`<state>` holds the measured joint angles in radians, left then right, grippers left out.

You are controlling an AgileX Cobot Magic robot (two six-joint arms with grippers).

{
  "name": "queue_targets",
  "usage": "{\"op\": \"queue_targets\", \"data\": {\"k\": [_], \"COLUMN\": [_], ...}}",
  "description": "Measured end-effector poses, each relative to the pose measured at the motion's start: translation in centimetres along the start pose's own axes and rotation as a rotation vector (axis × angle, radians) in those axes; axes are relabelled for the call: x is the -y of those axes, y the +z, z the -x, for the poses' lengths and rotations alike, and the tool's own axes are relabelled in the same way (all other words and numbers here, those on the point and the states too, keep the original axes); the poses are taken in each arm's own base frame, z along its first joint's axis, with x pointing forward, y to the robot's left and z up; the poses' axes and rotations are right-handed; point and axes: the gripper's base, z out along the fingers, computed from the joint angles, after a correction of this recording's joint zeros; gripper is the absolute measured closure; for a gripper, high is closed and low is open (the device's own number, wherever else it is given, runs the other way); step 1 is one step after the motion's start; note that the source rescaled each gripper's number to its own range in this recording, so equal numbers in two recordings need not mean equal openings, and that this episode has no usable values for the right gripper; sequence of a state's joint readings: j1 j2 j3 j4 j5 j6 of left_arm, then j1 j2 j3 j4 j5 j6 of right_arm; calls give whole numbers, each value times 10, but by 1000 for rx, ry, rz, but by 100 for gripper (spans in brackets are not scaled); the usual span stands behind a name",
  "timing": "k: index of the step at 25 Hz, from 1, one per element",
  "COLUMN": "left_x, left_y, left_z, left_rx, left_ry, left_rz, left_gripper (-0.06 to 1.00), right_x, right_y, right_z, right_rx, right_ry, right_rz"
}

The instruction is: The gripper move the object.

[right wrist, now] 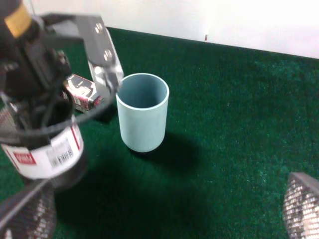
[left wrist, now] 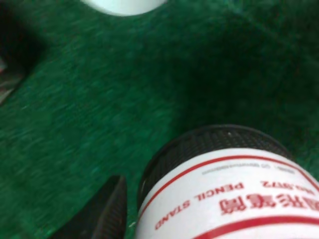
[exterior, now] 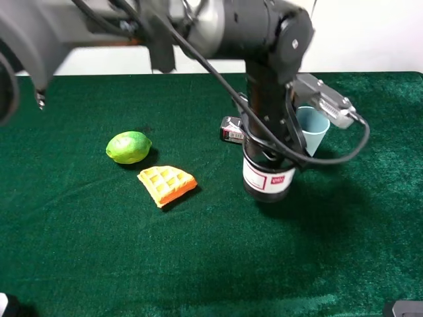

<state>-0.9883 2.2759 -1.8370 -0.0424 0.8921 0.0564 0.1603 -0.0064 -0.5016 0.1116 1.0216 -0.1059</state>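
The left arm's black pincer [exterior: 267, 150] holds the black wire-mesh cup [exterior: 268, 179] with its white red-marked label, slightly tilted in the air above the green counter [exterior: 99, 251] just beside a plain light-blue cup [exterior: 315, 132], carrying it

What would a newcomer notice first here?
The bulky left arm reaching across the middle, down onto the black mesh cup with its white label. Then the bright lime and orange waffle to the cup's left in the high view; a light-blue cup stands just behind.
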Motion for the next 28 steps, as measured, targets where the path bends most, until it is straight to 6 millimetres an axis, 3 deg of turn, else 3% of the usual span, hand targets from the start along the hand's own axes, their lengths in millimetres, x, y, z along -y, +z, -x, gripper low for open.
{"op": "queue_targets", "data": {"k": [6, 12, 28], "left_x": [21, 39, 39], "left_y": [28, 41, 44], "left_z": [1, 0, 1], "left_rx": [-4, 0, 10], "left_ry": [48, 88, 119], "left_rz": [-29, -33, 4], "left_gripper": [94, 94, 94], "right_x": [0, 0, 0], "right_y": [0, 0, 0], "right_z": [0, 0, 0], "right_rx": [0, 0, 0], "right_ry": [0, 0, 0], "right_rz": [0, 0, 0]}}
